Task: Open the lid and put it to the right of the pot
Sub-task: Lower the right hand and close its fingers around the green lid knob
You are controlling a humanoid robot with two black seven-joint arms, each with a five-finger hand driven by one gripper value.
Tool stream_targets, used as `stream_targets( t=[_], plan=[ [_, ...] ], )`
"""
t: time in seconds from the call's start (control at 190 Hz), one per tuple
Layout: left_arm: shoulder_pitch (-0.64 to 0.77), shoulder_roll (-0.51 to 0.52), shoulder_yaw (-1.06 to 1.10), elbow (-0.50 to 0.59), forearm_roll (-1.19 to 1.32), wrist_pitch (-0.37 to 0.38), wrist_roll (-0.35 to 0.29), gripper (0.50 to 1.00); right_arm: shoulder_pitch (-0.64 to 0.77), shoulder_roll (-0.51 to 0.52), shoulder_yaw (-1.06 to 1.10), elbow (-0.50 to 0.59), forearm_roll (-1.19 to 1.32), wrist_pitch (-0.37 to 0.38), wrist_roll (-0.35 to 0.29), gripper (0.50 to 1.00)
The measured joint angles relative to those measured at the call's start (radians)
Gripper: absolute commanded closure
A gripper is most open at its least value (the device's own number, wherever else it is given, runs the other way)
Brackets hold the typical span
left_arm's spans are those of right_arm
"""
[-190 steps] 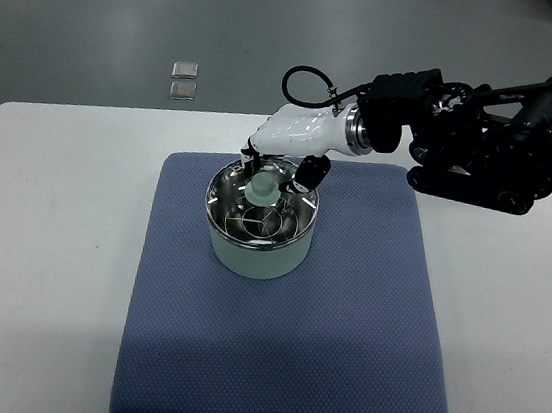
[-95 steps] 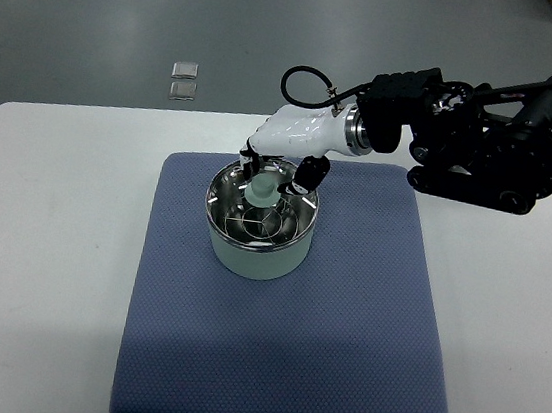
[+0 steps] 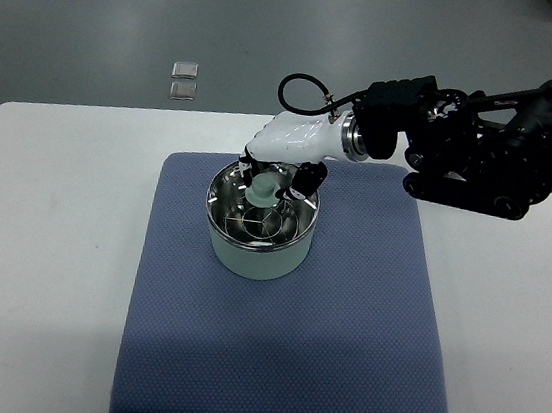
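A pale green pot [image 3: 257, 245] stands on the blue mat [image 3: 343, 316], left of its middle. Its shiny lid [image 3: 254, 219] lies on top, with a pale green knob [image 3: 262, 189] at the centre. My right hand [image 3: 277, 181], white with black fingers, comes in from the right and its fingers are curled around the knob. The lid sits on the pot. The left arm is out of view.
The mat lies on a white table [image 3: 40, 238]. Bare mat stretches right of the pot. The black right arm [image 3: 485, 142] hangs over the table's back right. Two small clear squares [image 3: 183, 80] lie on the grey floor beyond the table.
My right hand and arm have hardly moved. The lid stays on the pot.
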Motion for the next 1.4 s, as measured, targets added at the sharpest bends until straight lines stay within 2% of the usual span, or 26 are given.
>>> stream_targets(
  t=[0.227,0.469,0.917,1.096,1.401],
  plan=[
    [0.000,0.000,0.000,0.000,0.000,0.000,0.000,0.500,0.000,0.002,0.000,-0.004,0.000,-0.003,-0.001,0.873],
    [0.000,0.000,0.000,0.000,0.000,0.000,0.000,0.500,0.000,0.004,0.000,-0.004,0.001,-0.003,-0.001,0.873],
    [0.000,0.000,0.000,0.000,0.000,0.000,0.000,0.500,0.002,0.005,0.004,0.002,0.007,0.005,0.000,0.859],
    [0.000,0.000,0.000,0.000,0.000,0.000,0.000,0.500,0.003,0.005,0.006,0.003,0.010,0.006,0.000,0.828],
    [0.000,0.000,0.000,0.000,0.000,0.000,0.000,0.500,-0.009,0.005,0.007,0.005,0.011,0.011,0.002,0.814]
  ],
)
